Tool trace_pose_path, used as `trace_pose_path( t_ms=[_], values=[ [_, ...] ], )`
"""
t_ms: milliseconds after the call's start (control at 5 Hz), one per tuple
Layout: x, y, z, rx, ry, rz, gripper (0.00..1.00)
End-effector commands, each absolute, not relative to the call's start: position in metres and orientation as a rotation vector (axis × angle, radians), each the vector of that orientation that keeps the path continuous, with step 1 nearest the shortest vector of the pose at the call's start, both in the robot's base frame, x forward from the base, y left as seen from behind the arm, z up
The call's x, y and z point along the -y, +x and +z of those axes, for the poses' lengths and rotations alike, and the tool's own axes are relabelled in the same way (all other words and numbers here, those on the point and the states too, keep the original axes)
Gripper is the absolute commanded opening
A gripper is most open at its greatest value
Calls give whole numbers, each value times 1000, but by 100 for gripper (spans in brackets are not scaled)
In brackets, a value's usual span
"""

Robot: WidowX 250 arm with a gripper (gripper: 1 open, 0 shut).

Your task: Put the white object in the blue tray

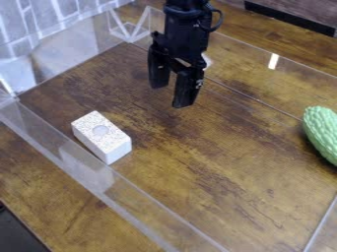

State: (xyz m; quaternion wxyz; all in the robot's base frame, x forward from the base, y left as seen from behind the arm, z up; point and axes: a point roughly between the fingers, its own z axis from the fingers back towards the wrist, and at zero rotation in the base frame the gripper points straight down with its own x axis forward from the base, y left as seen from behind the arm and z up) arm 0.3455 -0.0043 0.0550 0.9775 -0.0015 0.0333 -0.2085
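The white object point(101, 137) is lying near the tabletop's point(195, 187) left edge, where the wide-open, empty fingers point(175, 87), hanging well apart from it, are not yet above it.

Brown wooden planks make up the tabletop point(198, 182); silvery, quilted-looking sheeting point(53, 25) hangs at eleven o'clock, catching pale light.

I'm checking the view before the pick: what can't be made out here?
- Blue tray: not seen anywhere in the camera view.
- Green object: right side cut off by the camera view's right edge.
- White block: underside hidden by its own body; the faint mark on top is too small to read.
- Arm: upper part cut off by the top edge.
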Motion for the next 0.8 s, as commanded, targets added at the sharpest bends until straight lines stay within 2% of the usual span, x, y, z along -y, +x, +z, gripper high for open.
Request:
trace_pose_path(
  t_ms=[0,600],
  values=[
    [2,360,68,-5,11,-428,100],
    [1,370,51,-11,12,-452,100]
  ],
)
